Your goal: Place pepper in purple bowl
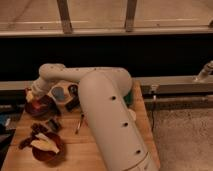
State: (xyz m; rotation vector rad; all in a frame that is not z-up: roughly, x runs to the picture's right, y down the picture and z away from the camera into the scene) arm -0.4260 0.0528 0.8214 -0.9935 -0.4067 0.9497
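The dark purple bowl [41,107] sits at the left back of the wooden table [95,145]. My gripper [31,95] is at the end of the white arm [107,115], right over the bowl's left rim. A small reddish-orange bit [27,92] shows at the gripper; it may be the pepper, but I cannot tell if it is held. The arm's elbow fills the middle of the view and hides what lies behind it.
A reddish-brown bowl with pale yellow pieces [47,146] stands at the front left, with small dark pieces [50,125] behind it. A blue object [60,93], a dark object [73,103] and a thin stick [79,124] lie by the arm. A green tray edge [131,95] shows behind the arm.
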